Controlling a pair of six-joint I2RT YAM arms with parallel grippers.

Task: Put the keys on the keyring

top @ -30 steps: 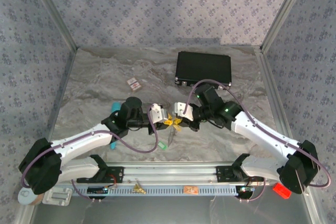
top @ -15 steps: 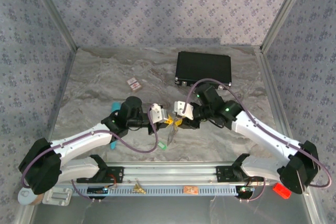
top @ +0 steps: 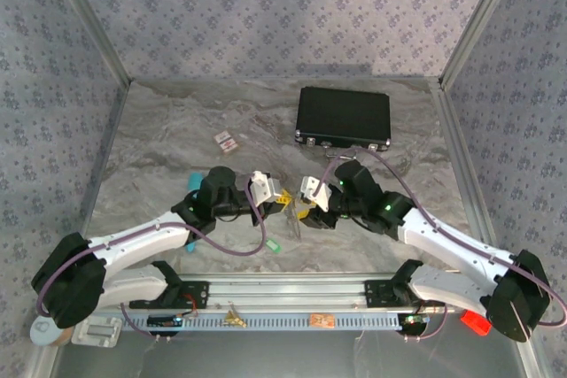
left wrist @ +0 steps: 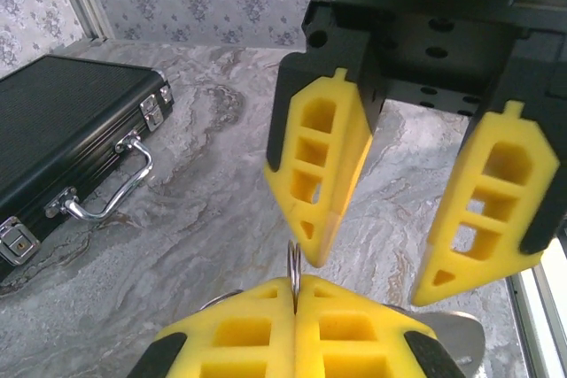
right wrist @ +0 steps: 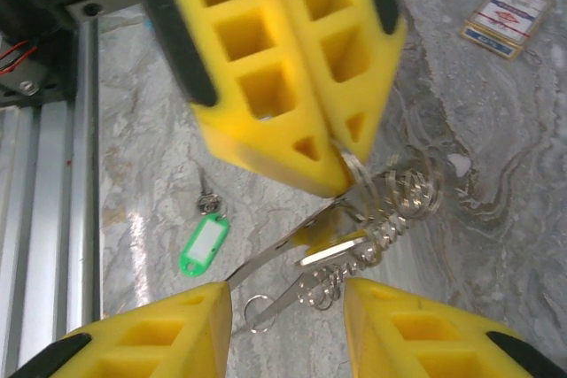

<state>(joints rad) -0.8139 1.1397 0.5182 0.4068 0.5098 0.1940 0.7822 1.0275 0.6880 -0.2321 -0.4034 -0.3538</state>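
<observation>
Though foam-pinched, wiry keyring (L gripper)

Table: smooth marbled stone-look, slight sheen
Case: matt black, grained
Fingers: matt yellow plastic
Keyring: shiny metal
Key: green plastic head

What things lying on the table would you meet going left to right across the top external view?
Teal object → red-and-white card → green-headed key → black case.
</observation>
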